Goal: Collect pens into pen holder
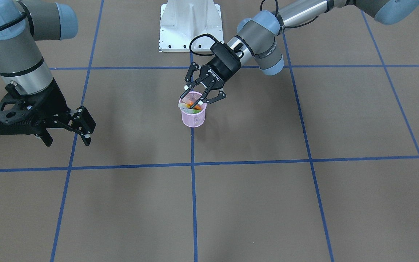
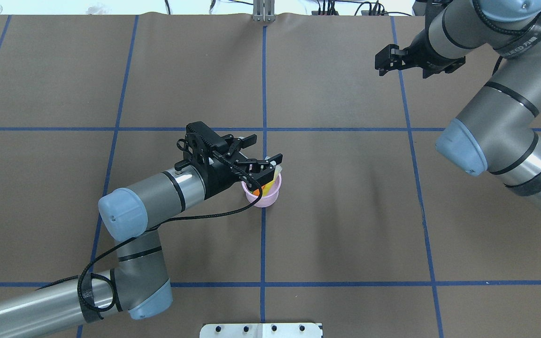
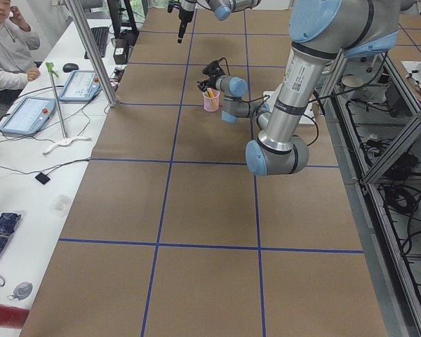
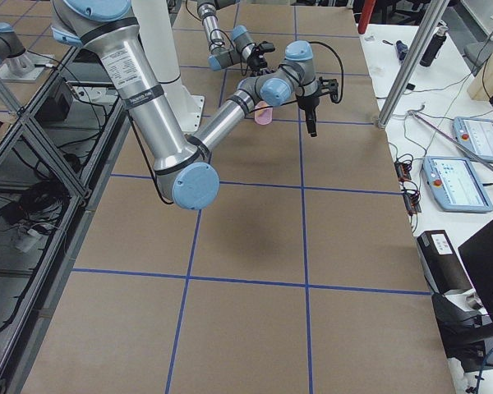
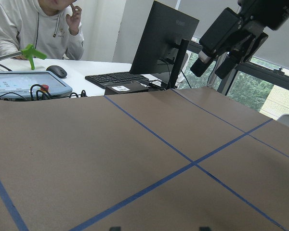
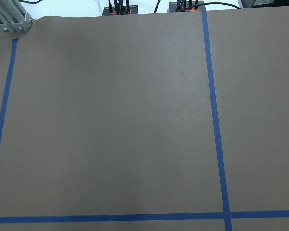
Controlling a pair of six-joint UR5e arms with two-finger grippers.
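The pink mesh pen holder [image 1: 194, 117] stands near the table's middle, on a blue tape line; it also shows in the overhead view [image 2: 266, 197] and small in the exterior left view [image 3: 211, 101]. Pens [image 1: 192, 106] stick out of its top: I see orange, yellow-green and pale caps [image 2: 275, 174]. No pens lie on the table. My left gripper [image 1: 195, 97] hangs just over the holder's rim, tilted, jaws open and empty [image 2: 265, 157]. My right gripper [image 1: 67, 140] is open and empty, held above the table far from the holder [image 2: 385, 61].
The brown table cover is crossed by blue tape lines. The white robot base plate [image 1: 189, 25] sits behind the holder. An operator [image 3: 7, 42] and tablets [image 3: 28, 114] sit beyond the table's far side. The right wrist view shows only bare cover.
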